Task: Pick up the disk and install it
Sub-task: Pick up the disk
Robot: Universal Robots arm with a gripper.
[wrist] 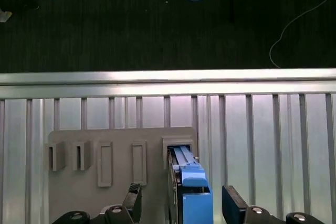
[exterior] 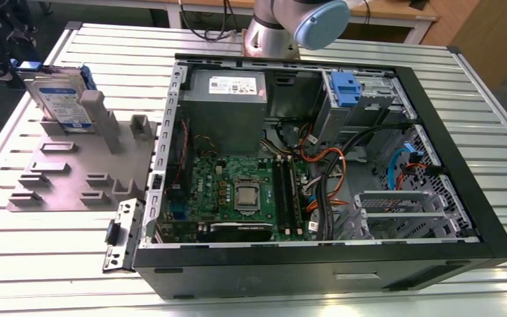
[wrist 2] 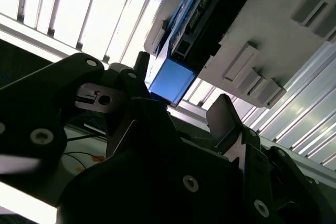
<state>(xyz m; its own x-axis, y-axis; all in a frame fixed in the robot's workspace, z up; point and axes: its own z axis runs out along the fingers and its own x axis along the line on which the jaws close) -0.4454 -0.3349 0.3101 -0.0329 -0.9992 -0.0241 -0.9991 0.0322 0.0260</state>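
Parts cut off or covered
The arm (exterior: 271, 33) is cut by the exterior view's upper edge; the holder (exterior: 60, 178) covers the lower part of the disk (exterior: 55, 92); in the first wrist view the edge cuts off the disk and the gripper (wrist: 182, 203).

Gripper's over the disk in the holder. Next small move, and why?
Probably ease straight down a little before closing. In the first wrist view the open gripper straddles the disk, upright in its grey holder, but the fingertips only reach its blue end.
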